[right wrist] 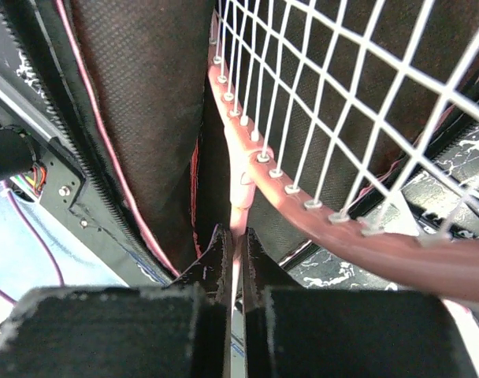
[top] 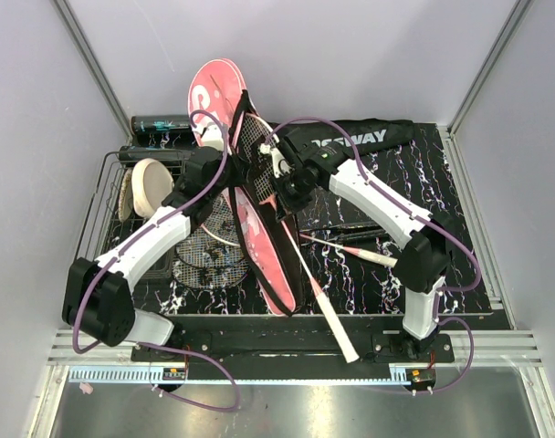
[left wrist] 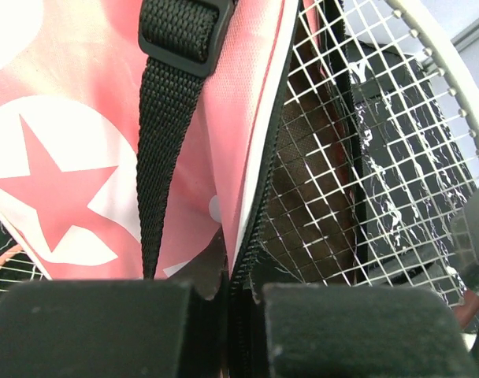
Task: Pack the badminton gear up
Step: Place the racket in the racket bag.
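This step is putting a racket into its case. The pink racket case [top: 259, 251] is held up over the middle of the bench [top: 460, 173], with its zip side open.

The left end effector [left wrist: 239, 293] is shut tight on the zip edge of the case and holds that side up. The right end effector [right wrist: 239, 253] is shut on the pink frame of a racket [right wrist: 365, 246], right where the head meets the thin stick. The strings of this racket sit in the open side of the case, with the dark lining behind them. Its white handle pokes out toward the near edge of the bench. So the racket looks only partly in.

Next, I think the right arm has to slide the racket deeper, so the whole head goes under the flap. The left arm should hold the edge up so the strings do not catch on the zip.

A second racket [top: 204, 260] lies on the bench, partly under the left arm. The black bag [top: 350, 139] and the dark tube [top: 163, 122] wait at the far side. A lot is left to pack.
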### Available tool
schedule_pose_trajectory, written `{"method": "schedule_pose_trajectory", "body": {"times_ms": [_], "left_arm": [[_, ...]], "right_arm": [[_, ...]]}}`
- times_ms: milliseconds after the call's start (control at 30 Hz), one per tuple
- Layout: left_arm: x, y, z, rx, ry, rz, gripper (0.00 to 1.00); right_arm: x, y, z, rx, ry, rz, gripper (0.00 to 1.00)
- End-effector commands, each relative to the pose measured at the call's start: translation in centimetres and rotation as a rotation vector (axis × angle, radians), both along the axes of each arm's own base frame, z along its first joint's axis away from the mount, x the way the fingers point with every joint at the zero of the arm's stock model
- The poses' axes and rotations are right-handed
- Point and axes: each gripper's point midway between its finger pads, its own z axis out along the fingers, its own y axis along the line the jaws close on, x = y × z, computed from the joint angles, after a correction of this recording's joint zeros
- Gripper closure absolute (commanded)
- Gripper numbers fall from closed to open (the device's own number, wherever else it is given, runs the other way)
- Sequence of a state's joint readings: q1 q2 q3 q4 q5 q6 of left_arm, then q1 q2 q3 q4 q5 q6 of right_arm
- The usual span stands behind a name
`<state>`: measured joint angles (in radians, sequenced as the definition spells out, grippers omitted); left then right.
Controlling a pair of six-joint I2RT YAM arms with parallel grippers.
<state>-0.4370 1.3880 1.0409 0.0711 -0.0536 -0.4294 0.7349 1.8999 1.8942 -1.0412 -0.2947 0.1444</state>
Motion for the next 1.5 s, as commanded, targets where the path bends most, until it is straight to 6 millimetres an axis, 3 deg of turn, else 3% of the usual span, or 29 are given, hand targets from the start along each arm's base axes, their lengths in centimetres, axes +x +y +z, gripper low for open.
{"method": "schedule_pose_trajectory", "body": {"times_ms": [0,33,167,233,333,400,467,533,667,700,733,767,800,833,867,900,933,967,1000,1033,1067,1133,1167,1200,1267,1300,1333,1367,1467], "left_arm": [[0.3,-2.6,4.9,-0.14,-0.071,-0.114,1.0],[0.1,-3.0,4.9,-0.162,-0.047,-0.13,1.0],[-1.3,-4.7,3.7,-0.282,0.123,-0.178,1.0],[-2.1,-5.4,3.2,-0.339,0.178,-0.206,1.0],[-2.8,-5.5,2.2,-0.375,0.228,-0.217,1.0],[-3.1,-5.2,1.5,-0.389,0.27,-0.212,1.0],[-3.7,-5.4,0.9,-0.414,0.303,-0.222,1.0],[-4.0,-5.7,0.6,-0.465,0.32,-0.232,1.0],[-4.1,-6.4,0.6,-0.531,0.355,-0.266,1.0],[-4.2,-6.5,0.6,-0.538,0.359,-0.274,1.0],[-4.3,-6.5,0.4,-0.542,0.364,-0.275,1.0],[-4.3,-6.4,0.5,-0.551,0.362,-0.274,1.0],[-4.3,-6.2,0.5,-0.558,0.362,-0.27,1.0],[-4.5,-5.9,-0.2,-0.565,0.378,-0.257,1.0],[-4.2,-5.4,0.2,-0.586,0.362,-0.253,1.0],[-4.2,-5.2,0.1,-0.612,0.374,-0.244,1.0],[-3.8,-4.8,0.3,-0.615,0.366,-0.237,1.0],[-3.7,-4.3,-0.3,-0.583,0.378,-0.211,1.0],[-3.4,-4.0,-0.3,-0.561,0.38,-0.194,1.0],[-2.9,-3.7,0.4,-0.546,0.36,-0.186,1.0],[-2.7,-3.4,0.1,-0.521,0.367,-0.175,1.0],[-2.0,-3.4,1.6,-0.516,0.344,-0.188,1.0],[-1.7,-3.3,1.6,-0.504,0.35,-0.187,1.0],[-1.7,-3.3,1.5,-0.473,0.356,-0.189,1.0],[-1.3,-3.1,2.3,-0.441,0.349,-0.188,1.0],[-1.2,-2.9,2.7,-0.426,0.341,-0.182,1.0],[-1.0,-2.8,3.7,-0.416,0.318,-0.177,1.0],[-0.8,-2.3,3.7,-0.401,0.323,-0.156,1.0],[-1.1,-1.5,6.3,-0.371,0.285,-0.151,1.0]], "right_arm": [[1.7,1.0,4.1,0.096,-0.102,-0.042,1.0],[2.2,1.1,4.3,0.098,-0.121,-0.055,1.0],[8.3,2.5,6.0,0.138,-0.325,-0.217,1.0],[11.5,3.0,7.8,0.17,-0.386,-0.31,1.0],[14.0,4.6,10.6,0.252,-0.424,-0.353,1.0],[16.6,4.3,12.5,0.248,-0.506,-0.398,1.0],[18.1,3.5,12.3,0.224,-0.521,-0.454,1.0],[19.5,4.4,11.4,0.257,-0.517,-0.489,1.0],[21.5,3.5,8.9,0.256,-0.53,-0.682,1.0],[21.0,2.8,6.4,0.208,-0.524,-0.697,1.0],[21.8,2.9,7.1,0.257,-0.57,-0.73,1.0],[22.2,2.0,6.4,0.235,-0.593,-0.771,1.0],[21.9,1.4,4.3,0.192,-0.593,-0.769,1.0],[22.2,1.8,4.8,0.229,-0.627,-0.756,0.98],[22.0,2.1,4.2,0.24,-0.619,-0.723,0.92],[21.4,2.5,3.8,0.247,-0.599,-0.678,0.77],[19.3,3.3,2.6,0.22,-0.5,-0.546,0.57],[17.7,3.5,3.2,0.219,-0.445,-0.473,0.46],[16.2,3.7,5.5,0.243,-0.41,-0.407,0.41],[13.0,2.7,5.0,0.188,-0.325,-0.306,0.28],[9.7,2.3,8.5,0.253,-0.305,-0.211,0.24],[6.1,-1.0,8.5,0.176,-0.282,-0.137,0.16],[5.2,-2.5,9.1,0.17,-0.308,-0.129,0.13],[2.6,-4.9,10.1,0.174,-0.335,-0.118,0.13],[1.0,-7.2,11.5,0.228,-0.392,-0.13,0.11],[-1.3,-9.0,11.9,0.275,-0.422,-0.131,0.11],[-1.6,-9.0,13.6,0.367,-0.478,-0.129,0.09],[-2.1,-10.8,14.9,0.408,-0.539,-0.172,0.06],[0.8,-15.0,7.8,0.142,-0.498,-0.342,0.13]]}}
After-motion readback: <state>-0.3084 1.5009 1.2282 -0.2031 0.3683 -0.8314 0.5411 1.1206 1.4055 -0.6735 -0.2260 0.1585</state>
